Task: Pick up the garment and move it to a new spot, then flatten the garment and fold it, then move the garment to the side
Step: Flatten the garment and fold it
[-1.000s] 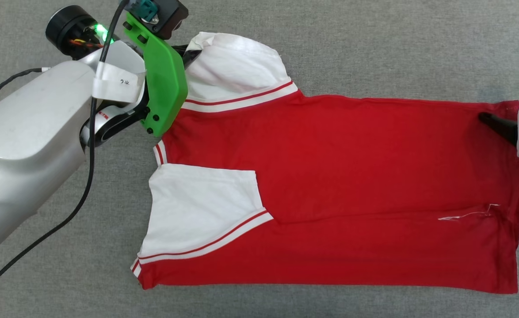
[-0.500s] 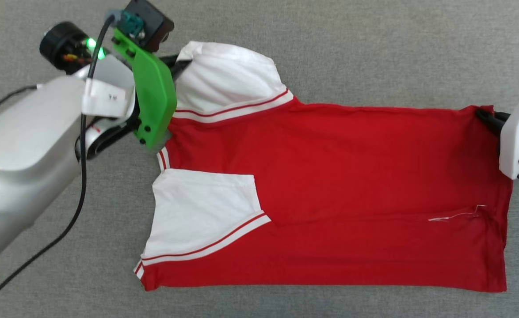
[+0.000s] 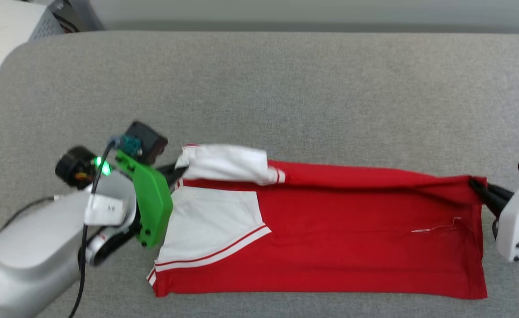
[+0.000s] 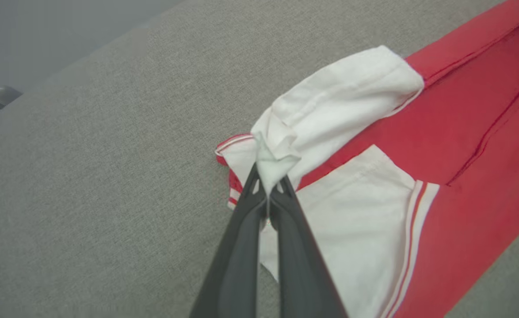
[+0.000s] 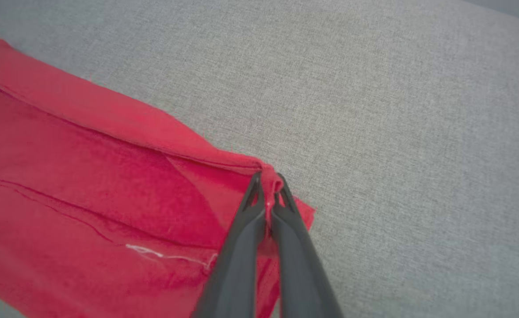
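Fabric of the garment (image 3: 352,247) is stretched lengthwise across the grey cloth-covered bench (image 3: 286,88), the sleeve end toward the robot's left and the hem end toward its right. The near part of the red body is laid flat on the bench, while the far long edge is drawn up into a ridge between the two arms.

The left hand (image 4: 266,181) is pressed together on a bunched tip of the far sleeve (image 3: 226,161), white cloth being pinched between its dark fingers (image 4: 237,247). That sleeve is held crumpled and partly turned over the red body.

The near sleeve (image 3: 211,225) is folded in flat on the red, its red-and-white striped trim shown along the slanted edge.

The right hand (image 5: 266,190) is shut on a small fold of red cloth at the far corner of the hem.

A loose white thread (image 3: 434,227) is seen lying on the red near the hem end. A green bracket (image 3: 151,205) is carried on the left wrist, just beside the sleeve end.
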